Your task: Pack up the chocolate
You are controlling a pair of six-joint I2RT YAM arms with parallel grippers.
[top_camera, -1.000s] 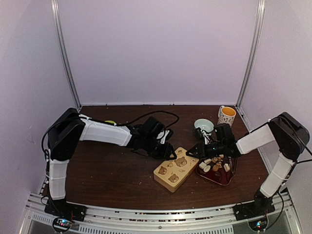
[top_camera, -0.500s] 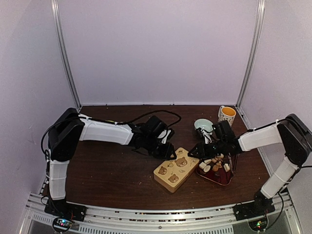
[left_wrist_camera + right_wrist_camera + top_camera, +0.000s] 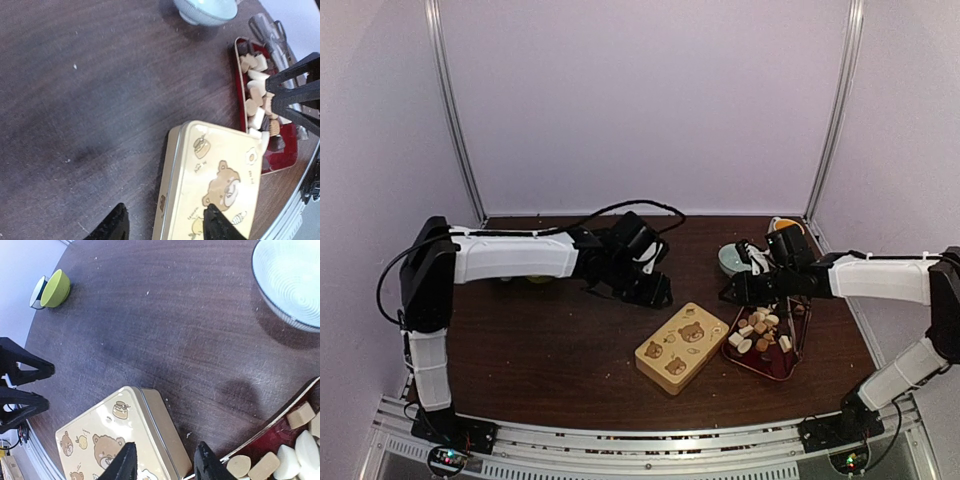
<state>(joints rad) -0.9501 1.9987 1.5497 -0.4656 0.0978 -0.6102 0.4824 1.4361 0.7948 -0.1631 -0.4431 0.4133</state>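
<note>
The chocolate [image 3: 758, 331], small white, tan and dark pieces, lies in a dark red tray [image 3: 772, 362] at the right; it also shows in the left wrist view [image 3: 256, 104] and the right wrist view [image 3: 280, 460]. A tan bear-print tin [image 3: 682, 346] lies closed just left of the tray. My left gripper [image 3: 660, 293] is open and empty above the table, behind the tin's left end [image 3: 210, 180]. My right gripper [image 3: 732, 293] is open and empty above the tin's far right corner [image 3: 150, 420] and the tray's left edge.
A pale blue bowl [image 3: 737, 259] and a patterned mug with an orange inside [image 3: 785, 232] stand behind the tray. A green cup [image 3: 54, 288] lies far left at the back. Clear tongs [image 3: 272, 37] lie along the tray's right side.
Both arms have risen and drawn back from the tin. The left gripper moved up and away from its left end; the right arm stretched out and its gripper lifted toward the bowl.
</note>
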